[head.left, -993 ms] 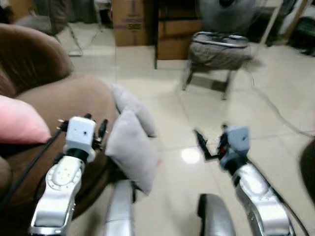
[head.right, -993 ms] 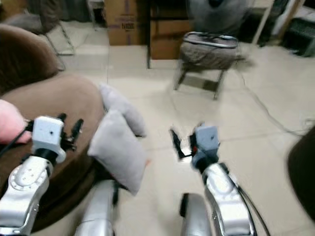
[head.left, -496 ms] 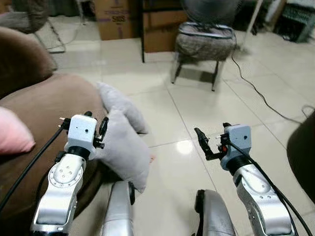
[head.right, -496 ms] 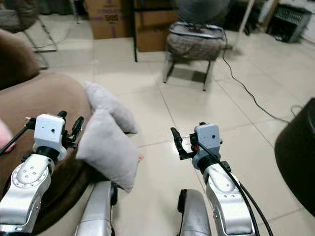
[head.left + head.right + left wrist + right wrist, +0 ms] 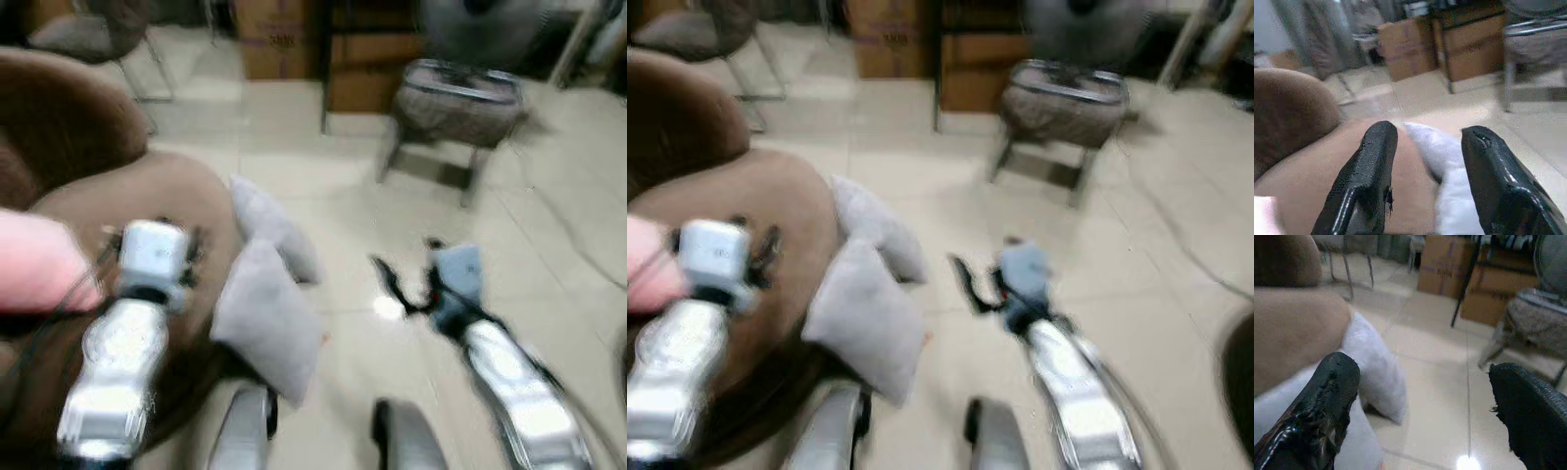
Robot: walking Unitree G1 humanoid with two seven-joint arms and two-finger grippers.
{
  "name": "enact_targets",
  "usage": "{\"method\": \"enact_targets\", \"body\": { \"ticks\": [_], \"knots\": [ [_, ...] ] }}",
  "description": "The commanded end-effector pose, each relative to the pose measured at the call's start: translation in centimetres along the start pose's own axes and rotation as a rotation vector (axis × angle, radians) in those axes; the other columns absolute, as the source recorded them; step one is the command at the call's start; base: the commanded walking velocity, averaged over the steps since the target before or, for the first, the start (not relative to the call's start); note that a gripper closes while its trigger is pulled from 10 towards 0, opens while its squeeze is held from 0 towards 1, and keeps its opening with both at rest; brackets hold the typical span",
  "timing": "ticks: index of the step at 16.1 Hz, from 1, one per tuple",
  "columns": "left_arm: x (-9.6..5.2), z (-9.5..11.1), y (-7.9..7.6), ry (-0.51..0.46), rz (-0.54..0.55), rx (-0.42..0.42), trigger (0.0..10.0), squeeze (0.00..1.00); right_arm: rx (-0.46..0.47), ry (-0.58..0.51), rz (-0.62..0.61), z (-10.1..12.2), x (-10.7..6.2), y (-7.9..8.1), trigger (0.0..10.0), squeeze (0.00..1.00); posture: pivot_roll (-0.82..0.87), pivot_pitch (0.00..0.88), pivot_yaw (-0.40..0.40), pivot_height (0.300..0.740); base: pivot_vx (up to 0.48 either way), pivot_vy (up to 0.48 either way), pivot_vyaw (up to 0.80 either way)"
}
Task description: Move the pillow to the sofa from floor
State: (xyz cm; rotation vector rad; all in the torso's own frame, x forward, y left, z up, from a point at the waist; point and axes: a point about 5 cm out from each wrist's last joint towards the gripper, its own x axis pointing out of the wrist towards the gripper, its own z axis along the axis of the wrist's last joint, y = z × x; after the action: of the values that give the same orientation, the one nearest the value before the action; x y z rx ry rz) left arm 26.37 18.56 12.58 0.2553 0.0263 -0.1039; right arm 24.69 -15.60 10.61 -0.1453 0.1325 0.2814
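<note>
Grey pillow (image 5: 266, 328) propped on the floor (image 5: 549, 215) against the brown sofa (image 5: 69, 186), a second grey pillow (image 5: 274, 227) just behind it, likewise leaning on the sofa's side. Pink cushion (image 5: 34, 262) already up on the seat. Whole picture swung and smeared since half a second ago, back toward the framing of a second ago: camera turning, not the pillows shifting. Both pillows lying as before, so nothing gained yet on the task. Left claw (image 5: 149, 257) raised over the sofa seat, just beside the near pillow's top edge, fingers (image 5: 1364, 176) spread wide with nothing between them. Right claw (image 5: 402, 284) out over bare tiles, apart from the pillow, also gaping wide and empty, one finger (image 5: 1322, 406) close by the grey cloth in its wrist view. Stool (image 5: 456, 98) and boxes (image 5: 279, 39) well beyond. Probably squaring up to the pillow before a two-sided pinch; blur too heavy to judge finer alignment.
</note>
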Motion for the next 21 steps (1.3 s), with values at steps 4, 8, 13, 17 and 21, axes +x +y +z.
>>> {"method": "enact_targets", "body": {
  "ticks": [4,8,13,17,21],
  "knots": [
    [0.0,0.2,0.5,-0.009,0.0,0.02,10.0,0.22,0.041,-0.026,-0.015,0.4,0.2,0.2,10.0,0.0,0.04,0.0,0.008,0.561,0.316,0.0,0.0],
    [0.1,0.1,0.1,-0.012,-0.029,0.016,10.0,0.22,0.061,-0.009,-0.012,-0.1,0.4,0.2,10.0,0.0,0.03,0.0,0.008,0.561,0.308,0.0,-0.54],
    [0.2,0.1,0.1,-0.011,-0.022,0.016,10.0,0.23,0.048,-0.015,-0.023,-0.4,0.4,-0.2,10.0,0.0,0.03,0.0,0.008,0.561,0.303,0.0,-0.4],
    [0.2,0.0,0.2,-0.01,-0.019,0.017,10.0,0.22,0.043,-0.024,-0.019,-0.2,0.1,-0.3,10.0,0.0,0.03,0.0,0.004,0.561,0.314,0.0,0.0],
    [0.3,-0.9,1.0,0.039,0.03,0.054,10.0,0.2,0.039,-0.032,-0.011,0.0,0.1,-0.2,10.0,0.0,0.03,0.0,0.003,0.561,0.0,0.0,0.0]
  ]
}}
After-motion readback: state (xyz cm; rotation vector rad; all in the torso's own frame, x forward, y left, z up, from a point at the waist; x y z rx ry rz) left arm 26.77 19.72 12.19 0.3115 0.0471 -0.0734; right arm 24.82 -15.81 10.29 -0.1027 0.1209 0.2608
